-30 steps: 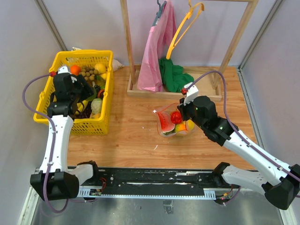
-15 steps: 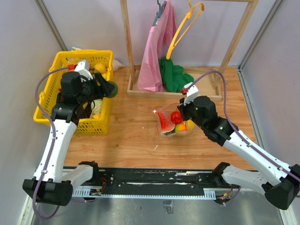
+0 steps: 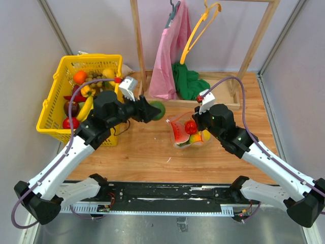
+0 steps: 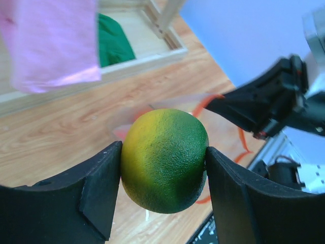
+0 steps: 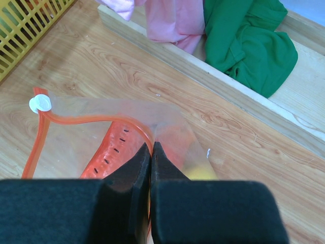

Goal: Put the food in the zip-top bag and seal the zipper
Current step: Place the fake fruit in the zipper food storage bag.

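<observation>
My left gripper (image 3: 154, 110) is shut on a dark green and yellow round fruit (image 4: 164, 158), held in the air left of the bag; the fruit also shows in the top view (image 3: 155, 109). The clear zip-top bag (image 3: 189, 130) lies on the wooden table with a watermelon slice, a red piece and a yellow piece inside. Its red-orange zipper (image 5: 76, 120) runs along the open mouth, with a white slider (image 5: 40, 104) at the left end. My right gripper (image 5: 151, 147) is shut on the bag's mouth edge and holds it up.
A yellow basket (image 3: 60, 126) with more toy food stands at the left. A wooden rack base (image 3: 145, 97) with a pink garment (image 3: 170, 56), a green cloth (image 3: 189, 81) and a yellow hanger (image 3: 199, 28) stands behind the bag.
My left arm has lifted the green fruit out of the basket and carried it right, close to the bag. The right arm and the bag have not moved.
</observation>
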Robot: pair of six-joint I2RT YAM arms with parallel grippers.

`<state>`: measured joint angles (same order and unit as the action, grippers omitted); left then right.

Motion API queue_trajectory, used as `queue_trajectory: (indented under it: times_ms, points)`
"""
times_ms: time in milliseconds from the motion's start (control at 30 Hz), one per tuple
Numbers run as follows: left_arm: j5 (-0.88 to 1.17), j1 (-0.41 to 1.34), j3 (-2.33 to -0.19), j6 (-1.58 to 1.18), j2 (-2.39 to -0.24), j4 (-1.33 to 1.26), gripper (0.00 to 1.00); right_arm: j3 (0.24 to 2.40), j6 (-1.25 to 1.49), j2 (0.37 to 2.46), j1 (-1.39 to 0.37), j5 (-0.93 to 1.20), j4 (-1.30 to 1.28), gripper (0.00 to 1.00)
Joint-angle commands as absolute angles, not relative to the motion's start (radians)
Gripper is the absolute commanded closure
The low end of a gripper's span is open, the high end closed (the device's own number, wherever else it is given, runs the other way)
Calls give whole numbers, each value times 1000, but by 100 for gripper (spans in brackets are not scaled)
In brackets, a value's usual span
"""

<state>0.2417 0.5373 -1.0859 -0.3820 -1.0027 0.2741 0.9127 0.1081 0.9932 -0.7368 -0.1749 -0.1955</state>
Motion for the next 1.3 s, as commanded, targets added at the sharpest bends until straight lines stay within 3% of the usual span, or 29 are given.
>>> queue_trajectory:
  times_ms: [0, 467, 800, 1000, 1267]
  points:
    - [190, 681, -1061, -348, -1022, 134, 84, 927, 115, 982, -726, -171, -181, 99]
    - [-64, 1005, -1065, -163, -1225, 52, 83, 926, 117, 976, -725, -172, -184, 99]
    - [-286, 1035, -1039, -168, -1339, -12, 79, 924, 115, 971, -725, -178, -191, 99]
    - [-400, 1037, -1055, -185, -1389, -16, 69, 920, 116, 970, -725, -177, -187, 99]
    - [-427, 1037, -1060, -278, -1434, -71, 44, 919, 125, 974, -726, -163, -183, 99]
